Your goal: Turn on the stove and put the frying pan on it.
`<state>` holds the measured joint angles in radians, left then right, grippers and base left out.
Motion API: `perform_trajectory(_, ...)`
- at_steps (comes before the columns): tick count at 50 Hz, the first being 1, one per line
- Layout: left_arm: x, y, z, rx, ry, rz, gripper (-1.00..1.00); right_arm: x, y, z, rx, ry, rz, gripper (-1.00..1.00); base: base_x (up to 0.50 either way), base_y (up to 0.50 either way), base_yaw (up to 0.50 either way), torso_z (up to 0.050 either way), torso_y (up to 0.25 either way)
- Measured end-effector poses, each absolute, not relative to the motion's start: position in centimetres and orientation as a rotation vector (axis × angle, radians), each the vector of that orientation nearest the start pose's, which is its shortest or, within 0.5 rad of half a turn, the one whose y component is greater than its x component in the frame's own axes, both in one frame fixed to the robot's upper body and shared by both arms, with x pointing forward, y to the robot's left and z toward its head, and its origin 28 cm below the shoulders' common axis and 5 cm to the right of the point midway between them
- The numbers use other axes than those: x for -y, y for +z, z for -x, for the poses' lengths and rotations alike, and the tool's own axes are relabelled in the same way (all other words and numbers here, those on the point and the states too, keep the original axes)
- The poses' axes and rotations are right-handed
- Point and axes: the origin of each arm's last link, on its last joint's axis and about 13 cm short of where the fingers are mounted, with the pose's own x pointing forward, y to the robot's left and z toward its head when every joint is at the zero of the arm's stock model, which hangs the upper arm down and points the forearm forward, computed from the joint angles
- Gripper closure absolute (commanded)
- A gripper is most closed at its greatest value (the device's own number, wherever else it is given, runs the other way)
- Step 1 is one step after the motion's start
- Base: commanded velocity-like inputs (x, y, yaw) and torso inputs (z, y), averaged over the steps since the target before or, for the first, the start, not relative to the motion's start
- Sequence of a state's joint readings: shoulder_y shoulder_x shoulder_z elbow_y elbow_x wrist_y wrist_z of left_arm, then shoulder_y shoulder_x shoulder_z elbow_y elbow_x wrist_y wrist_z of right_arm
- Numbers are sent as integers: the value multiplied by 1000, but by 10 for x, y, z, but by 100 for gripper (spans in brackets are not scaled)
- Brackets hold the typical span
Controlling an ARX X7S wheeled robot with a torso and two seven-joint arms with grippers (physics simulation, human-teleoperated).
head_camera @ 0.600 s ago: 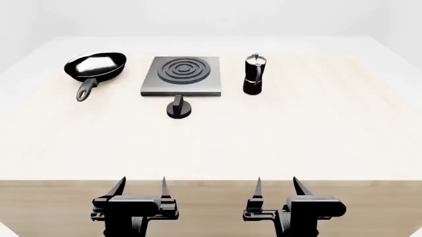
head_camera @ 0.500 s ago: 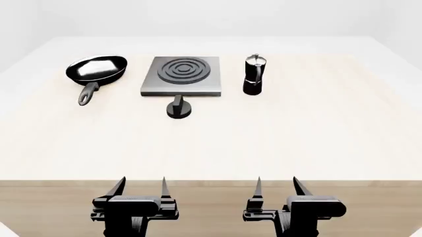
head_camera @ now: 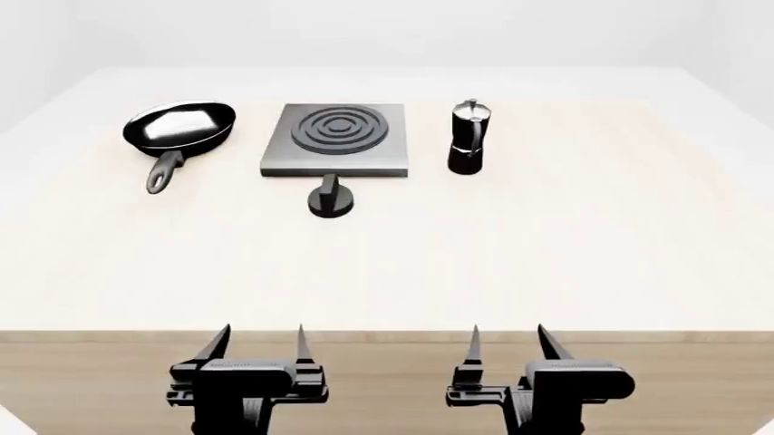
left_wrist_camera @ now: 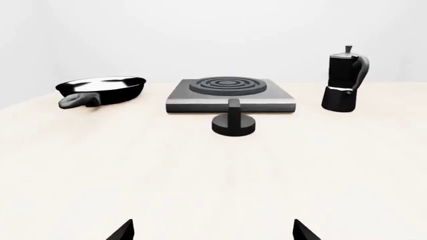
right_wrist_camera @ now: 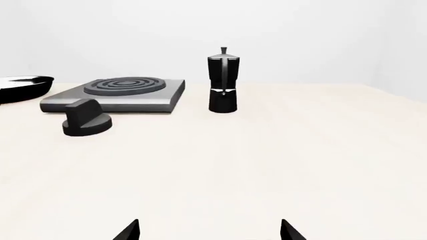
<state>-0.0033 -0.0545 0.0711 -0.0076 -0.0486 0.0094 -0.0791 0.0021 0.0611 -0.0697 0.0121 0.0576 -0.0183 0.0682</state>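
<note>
The grey square stove [head_camera: 333, 139] with dark rings lies at the far middle of the table; its round black knob [head_camera: 330, 200] sits just in front of it. The black frying pan [head_camera: 179, 127] lies left of the stove, handle [head_camera: 161, 172] toward me. All three show in the left wrist view: stove [left_wrist_camera: 230, 94], knob [left_wrist_camera: 233, 123], pan [left_wrist_camera: 101, 89]. The right wrist view shows the stove [right_wrist_camera: 115, 94], the knob [right_wrist_camera: 87, 120] and the pan's edge [right_wrist_camera: 23, 87]. My left gripper [head_camera: 257, 342] and right gripper [head_camera: 509, 342] hang open and empty at the table's near edge, far from everything.
A black moka pot [head_camera: 467, 138] stands upright right of the stove; it also shows in the left wrist view [left_wrist_camera: 345, 80] and the right wrist view [right_wrist_camera: 223, 81]. The white table [head_camera: 545, 245] stretches between the grippers and the objects.
The pan has settled slightly, its handle now a little more to the right. Both grippers stay where they were.
</note>
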Motion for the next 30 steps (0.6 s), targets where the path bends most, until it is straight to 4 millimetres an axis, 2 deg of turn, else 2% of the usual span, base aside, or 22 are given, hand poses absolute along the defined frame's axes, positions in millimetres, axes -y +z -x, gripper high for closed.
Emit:
perform_trajectory(22, -205, 13, -210, 5, 12, -12, -100, 96, 12, -210, 1, 1, 14, -100, 0, 500, 0, 0, 0)
perform_trajectory(30, -205, 13, -210, 6, 14, -15, -100, 95, 12, -210, 0, 0, 6, -100, 0, 0, 0, 0, 0)
